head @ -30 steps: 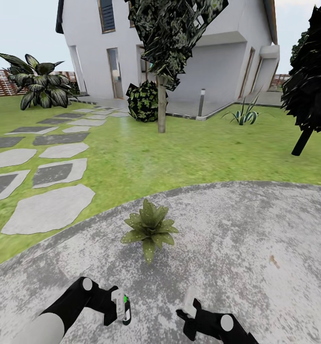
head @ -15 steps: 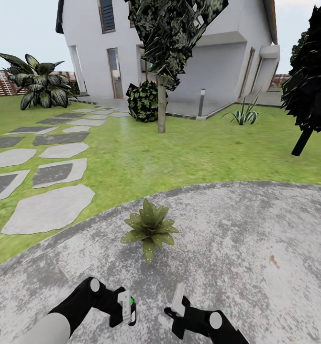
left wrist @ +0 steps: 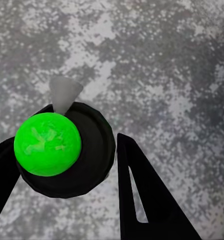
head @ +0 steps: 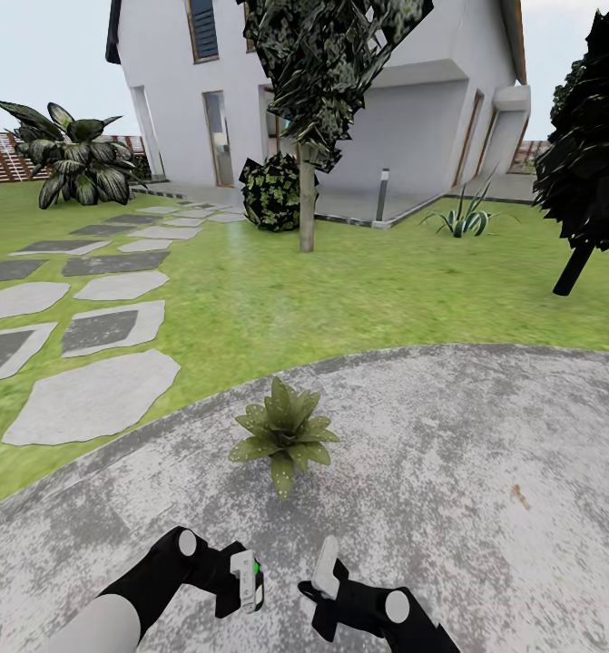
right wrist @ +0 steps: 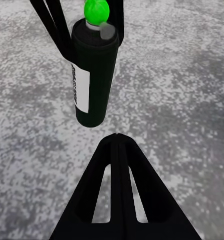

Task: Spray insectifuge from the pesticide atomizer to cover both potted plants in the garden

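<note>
Nearest the robot, low in the head view, the left end effector [head: 248, 580] pinches the pesticide atomizer [head: 250, 581], which from there appears only as a pale label and a speck of bright green between the dark arm's fingers. The left wrist view looks down along the bottle and shows what the head view cannot: a round black top with a bright green cap [left wrist: 47, 144] and a small grey nozzle [left wrist: 64, 93] beside it, with one dark finger [left wrist: 142, 195] close against the bottle's side and the mottled grey paving below. Just to its right in the head view sits the right end effector [head: 326, 567], close to the atomizer but apart from it; the right wrist view shows its two fingers pressed together into one point [right wrist: 117, 139], holding nothing. That same view gives the atomizer [right wrist: 93, 75] in profile, a slim dark cylinder with a white label on its side, green cap up, held between the other arm's fingers above the paved patio [head: 449, 472]. A little farther on, one potted plant [head: 284, 435], a rosette of pointed green leaves, stands on the patio near its edge, its pot hidden by the leaves. Beyond lie the lawn [head: 358, 290], the stepping stones [head: 95, 394] to the left, a tree trunk [head: 306, 210], and the white house [head: 340, 100].
</note>
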Controlling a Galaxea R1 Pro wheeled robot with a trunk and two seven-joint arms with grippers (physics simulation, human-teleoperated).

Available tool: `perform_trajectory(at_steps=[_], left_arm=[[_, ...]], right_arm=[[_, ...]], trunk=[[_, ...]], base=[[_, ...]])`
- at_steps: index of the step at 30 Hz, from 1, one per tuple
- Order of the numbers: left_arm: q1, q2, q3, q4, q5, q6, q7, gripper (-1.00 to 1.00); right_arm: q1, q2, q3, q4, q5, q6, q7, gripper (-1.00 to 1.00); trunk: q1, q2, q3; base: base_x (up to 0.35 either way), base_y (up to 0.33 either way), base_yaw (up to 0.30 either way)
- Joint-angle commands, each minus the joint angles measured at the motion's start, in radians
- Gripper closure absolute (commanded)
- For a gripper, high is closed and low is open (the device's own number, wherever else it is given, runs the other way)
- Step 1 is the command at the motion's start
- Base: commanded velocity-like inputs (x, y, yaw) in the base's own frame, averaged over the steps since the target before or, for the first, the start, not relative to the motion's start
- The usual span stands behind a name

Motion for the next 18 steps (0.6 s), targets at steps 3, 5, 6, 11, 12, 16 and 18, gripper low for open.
perform_trajectory(at_steps=[3,5,6,11,12,16,18], left_arm=[[0.0,0.0,-0.004,-0.001,-0.009,-0.01,0.001,1.0],[0.0,0.0,-0.002,-0.001,-0.016,-0.01,0.001,1.0],[0.0,0.0,-0.001,-0.001,-0.02,-0.01,0.002,1.0],[0.0,0.0,-0.001,-0.001,-0.024,-0.01,0.002,1.0],[0.0,0.0,-0.001,-0.001,-0.025,-0.01,0.002,1.0],[0.0,-0.001,-0.001,-0.001,-0.025,-0.01,0.003,1.0],[0.0,-0.009,0.0,0.0,-0.025,-0.009,0.017,1.0]], right_arm=[[0.0,0.001,-0.002,-0.006,0.008,-0.005,0.002,1.0],[0.0,0.001,-0.002,-0.015,0.008,-0.005,0.002,1.0],[0.0,0.001,-0.002,-0.018,0.008,-0.005,0.002,1.0],[-0.001,0.001,-0.001,-0.022,0.008,-0.005,0.002,1.0],[0.0,0.001,-0.001,-0.022,0.008,-0.005,0.002,1.0],[-0.001,0.001,-0.001,-0.031,0.008,-0.005,0.002,1.0],[-0.001,0.001,-0.001,-0.039,0.008,-0.005,0.002,1.0]], trunk=[[0.0,0.0,-0.001],[0.0,0.0,-0.001],[0.0,0.0,-0.001],[0.0,0.0,-0.001],[0.0,0.0,-0.001],[0.0,0.0,-0.001],[0.0,0.0,-0.001]], base=[[0.0,0.0,0.0],[0.0,0.0,0.0],[0.0,0.0,0.0],[0.0,0.0,0.0],[0.0,0.0,0.0],[0.0,0.0,0.0],[0.0,0.0,0.0]])
